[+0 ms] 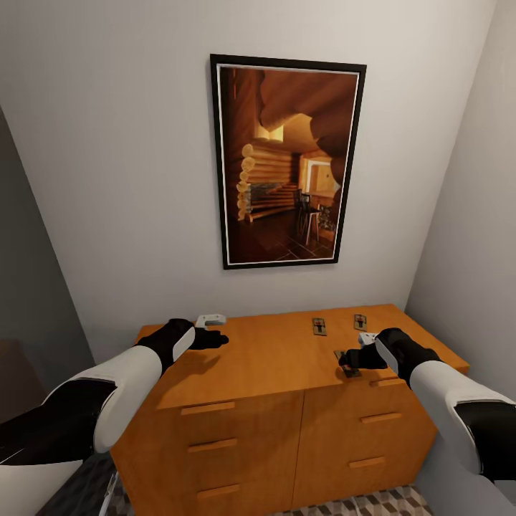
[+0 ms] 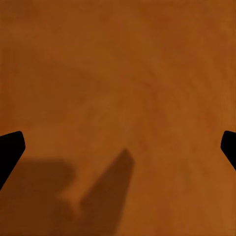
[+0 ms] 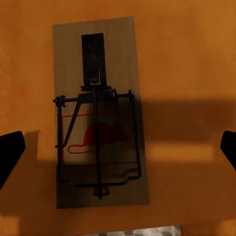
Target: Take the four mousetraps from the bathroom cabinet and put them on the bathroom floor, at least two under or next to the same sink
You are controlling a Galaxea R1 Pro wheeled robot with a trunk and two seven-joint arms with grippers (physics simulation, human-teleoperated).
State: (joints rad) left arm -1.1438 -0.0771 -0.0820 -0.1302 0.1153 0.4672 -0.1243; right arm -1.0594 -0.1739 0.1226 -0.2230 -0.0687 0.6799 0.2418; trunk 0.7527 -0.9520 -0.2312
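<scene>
A: From the head view, what's on the cabinet (image 1: 287,358)?

B: Three mousetraps show on its top, right of centre: two further back (image 1: 319,327) (image 1: 360,322), one near the front edge (image 1: 347,363) under the right gripper (image 1: 351,358). The left gripper (image 1: 215,340) hovers over bare wood at the left.

A: And the left wrist view?

B: Plain orange wood, both fingertips (image 2: 11,152) spread wide, nothing between them.

A: The right wrist view?

B: A trap (image 3: 98,113) lies centre-left, the fingertips (image 3: 10,155) wide apart and off to either side.

A: Risks?

B: The trap sits off-centre between the fingers, so closing may nudge it over the front edge, or only pinch a corner.
</scene>
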